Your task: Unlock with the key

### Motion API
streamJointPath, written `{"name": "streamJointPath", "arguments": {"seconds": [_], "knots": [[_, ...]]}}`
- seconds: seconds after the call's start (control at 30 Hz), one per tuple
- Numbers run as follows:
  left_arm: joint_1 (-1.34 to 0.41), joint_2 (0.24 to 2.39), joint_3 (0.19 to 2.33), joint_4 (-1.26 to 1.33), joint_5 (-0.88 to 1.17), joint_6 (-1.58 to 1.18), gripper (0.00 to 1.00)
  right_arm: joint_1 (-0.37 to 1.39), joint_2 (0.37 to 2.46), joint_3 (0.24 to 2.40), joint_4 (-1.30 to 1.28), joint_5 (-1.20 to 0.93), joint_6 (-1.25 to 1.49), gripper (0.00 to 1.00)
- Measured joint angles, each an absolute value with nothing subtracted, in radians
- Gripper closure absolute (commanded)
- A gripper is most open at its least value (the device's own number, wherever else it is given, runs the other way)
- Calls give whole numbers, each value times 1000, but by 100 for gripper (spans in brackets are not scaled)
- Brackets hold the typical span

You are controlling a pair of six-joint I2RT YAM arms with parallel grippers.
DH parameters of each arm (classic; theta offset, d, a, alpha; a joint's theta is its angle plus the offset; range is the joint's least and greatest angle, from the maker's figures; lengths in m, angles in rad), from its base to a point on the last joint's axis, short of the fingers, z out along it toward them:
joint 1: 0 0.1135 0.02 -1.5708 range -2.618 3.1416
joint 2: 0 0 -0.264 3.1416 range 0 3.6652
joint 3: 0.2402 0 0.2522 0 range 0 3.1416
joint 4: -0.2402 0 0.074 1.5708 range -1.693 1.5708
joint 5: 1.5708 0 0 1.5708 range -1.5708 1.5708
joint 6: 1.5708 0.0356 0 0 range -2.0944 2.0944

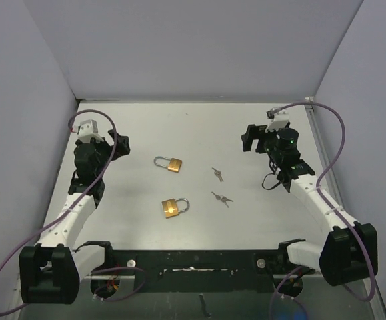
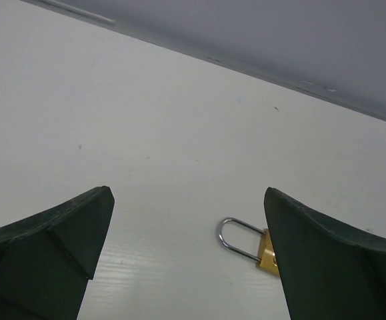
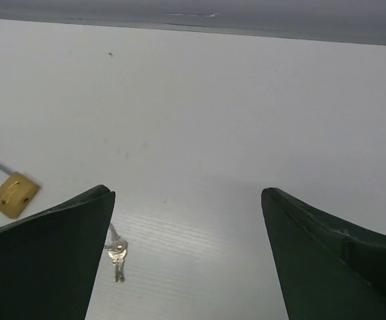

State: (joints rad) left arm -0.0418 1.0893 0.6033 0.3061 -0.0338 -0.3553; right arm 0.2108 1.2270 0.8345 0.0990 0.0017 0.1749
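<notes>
Two brass padlocks lie flat mid-table, one farther back [image 1: 169, 164] and one nearer [image 1: 174, 207]. Two small bunches of keys rest to their right, one at the back [image 1: 217, 174] and one in front [image 1: 222, 199]. My left gripper [image 1: 119, 143] hovers open at the left. In the left wrist view a padlock [image 2: 246, 241] shows partly behind the right finger of the left gripper [image 2: 187, 193]. My right gripper [image 1: 249, 139] stands open at the right. In the right wrist view of it [image 3: 187, 192], a key bunch [image 3: 116, 253] lies beside the left finger, with a padlock [image 3: 10, 194] further left.
Grey walls enclose the white table [image 1: 193, 127] at the back and on both sides. Purple cables loop beside each arm, left [image 1: 6, 267] and right [image 1: 339, 140]. The arm bases and a black rail [image 1: 193, 260] line the near edge.
</notes>
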Motion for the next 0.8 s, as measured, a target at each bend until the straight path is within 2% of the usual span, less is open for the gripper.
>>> {"name": "streamJointPath", "arguments": {"seconds": [0.17,0.4,0.5,0.67,0.8], "knots": [[-42,1063,594,287,88,-465,2,206,1201,773,75,-119,281,3],[-95,1137,590,286,178,-522,2,333,1345,810,-65,-118,337,9],[-131,1171,603,268,198,-523,2,424,1388,838,-116,-91,342,15],[-183,1205,673,229,214,-516,2,517,1457,899,-179,-39,345,30],[-215,1221,718,216,213,-508,2,539,1531,971,-237,-8,353,32]]}}
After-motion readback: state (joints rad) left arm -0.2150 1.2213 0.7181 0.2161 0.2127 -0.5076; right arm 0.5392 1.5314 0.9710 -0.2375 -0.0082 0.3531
